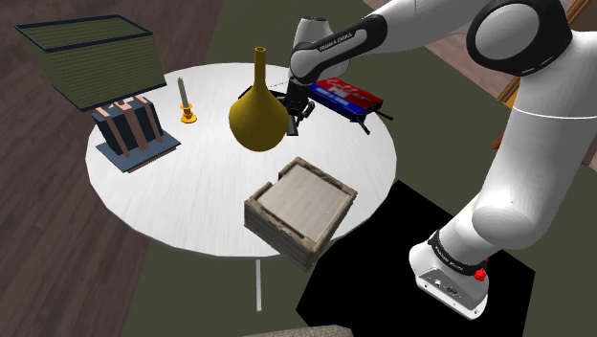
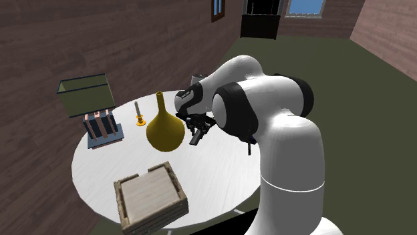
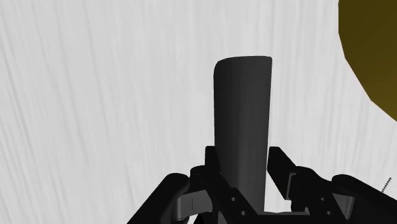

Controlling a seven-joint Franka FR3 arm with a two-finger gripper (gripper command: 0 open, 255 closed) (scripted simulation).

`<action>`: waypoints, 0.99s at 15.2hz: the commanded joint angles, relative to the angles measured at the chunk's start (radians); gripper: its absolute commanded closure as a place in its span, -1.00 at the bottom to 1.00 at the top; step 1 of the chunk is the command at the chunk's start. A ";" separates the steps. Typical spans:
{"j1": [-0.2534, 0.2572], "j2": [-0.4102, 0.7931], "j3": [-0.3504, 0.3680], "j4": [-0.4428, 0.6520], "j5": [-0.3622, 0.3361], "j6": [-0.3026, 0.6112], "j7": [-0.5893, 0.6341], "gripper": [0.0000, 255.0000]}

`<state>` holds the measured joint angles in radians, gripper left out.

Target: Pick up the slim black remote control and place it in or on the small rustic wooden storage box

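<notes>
The slim black remote (image 3: 242,121) is clasped between my gripper's (image 3: 245,170) two black fingers, its long end pointing away over the white round table (image 1: 191,196). In the second exterior view the gripper (image 2: 198,135) hangs just beside the mustard-yellow vase (image 2: 164,130), a little above the tabletop. The shoulder view has the gripper (image 1: 297,115) between the vase (image 1: 258,117) and a red and blue object. The small rustic wooden box (image 1: 256,218) stands at the table's near edge, well apart from the gripper; its slatted wall (image 2: 154,217) faces the second exterior camera.
A red and blue flat object (image 1: 346,96) lies behind the gripper. A candlestick (image 1: 186,103) and a striped table lamp with a blue base (image 1: 129,129) and a green open-topped shade (image 1: 91,53) are toward the shoulder view's left. The vase bulges close beside the hand (image 3: 372,57).
</notes>
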<state>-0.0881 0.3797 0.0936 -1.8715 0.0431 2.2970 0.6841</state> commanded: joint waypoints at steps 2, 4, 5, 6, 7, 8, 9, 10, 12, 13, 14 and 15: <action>0.001 0.002 0.001 -0.002 0.000 0.002 0.001 1.00; 0.002 0.002 0.001 0.000 0.000 0.000 0.001 1.00; 0.002 0.002 0.002 0.001 0.000 0.000 0.002 1.00; 0.003 0.003 0.001 0.002 0.000 -0.001 0.002 1.00; 0.002 0.002 0.001 0.000 0.000 0.000 0.002 1.00; 0.001 0.003 0.001 -0.001 0.000 0.001 0.000 1.00; 0.001 -0.005 0.001 0.003 0.001 -0.009 0.000 1.00; 0.000 -0.012 0.001 0.006 0.001 -0.020 0.001 1.00; 0.000 -0.026 0.002 0.014 0.002 -0.043 0.001 1.00; 0.000 -0.033 0.002 0.019 0.002 -0.054 0.002 1.00; -0.001 -0.039 0.002 0.024 0.002 -0.065 0.002 1.00; -0.001 -0.046 0.002 0.029 0.003 -0.077 0.002 1.00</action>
<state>-0.0892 0.3400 0.0956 -1.8497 0.0456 2.2334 0.6850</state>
